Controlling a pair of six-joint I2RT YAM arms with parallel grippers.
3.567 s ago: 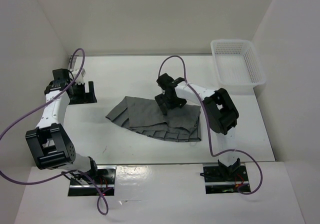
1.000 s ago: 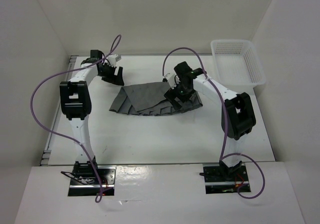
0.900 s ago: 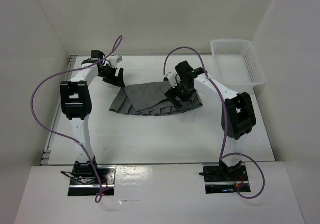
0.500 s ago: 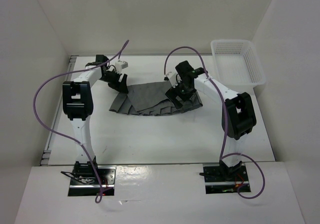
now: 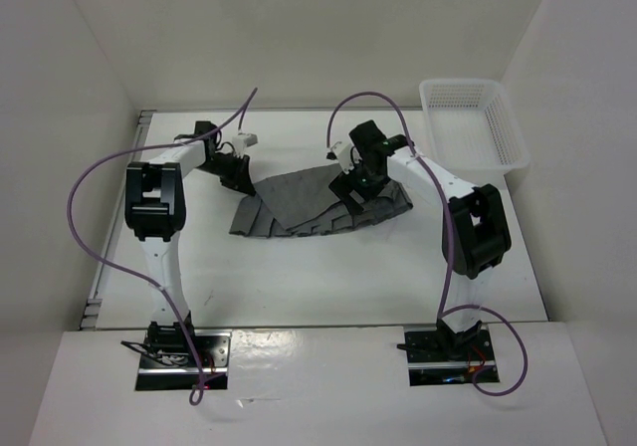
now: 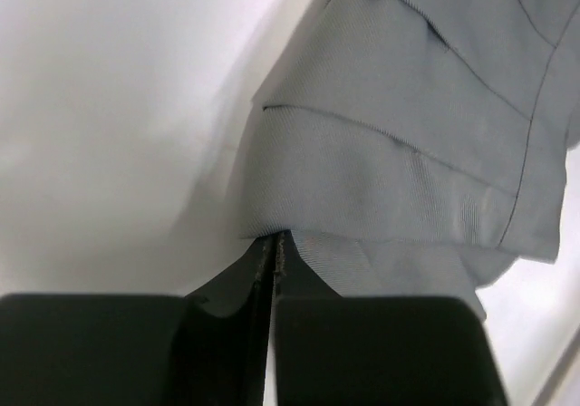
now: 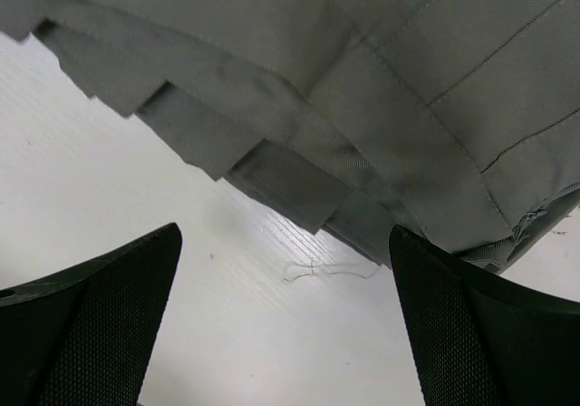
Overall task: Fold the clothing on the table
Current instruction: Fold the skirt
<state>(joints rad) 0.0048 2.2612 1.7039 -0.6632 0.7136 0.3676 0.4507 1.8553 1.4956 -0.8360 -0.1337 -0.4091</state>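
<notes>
While the left gripper (image 5: 237,171) pinches the clothing (image 5: 309,202) at its left corner, fingers pressed together, grey pleats spread across mid table (image 5: 299,277), right gripper (image 5: 358,189) splayed wide over its right part, basket (image 5: 473,117) far right.

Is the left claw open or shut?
Shut. The left claw has its fingers pressed together on the skirt edge.

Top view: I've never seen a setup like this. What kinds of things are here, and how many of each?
Dark grey pleated fabric skirt: 1
White plastic mesh basket: 1
White-and-black robot arms: 2
Total: 4
</notes>
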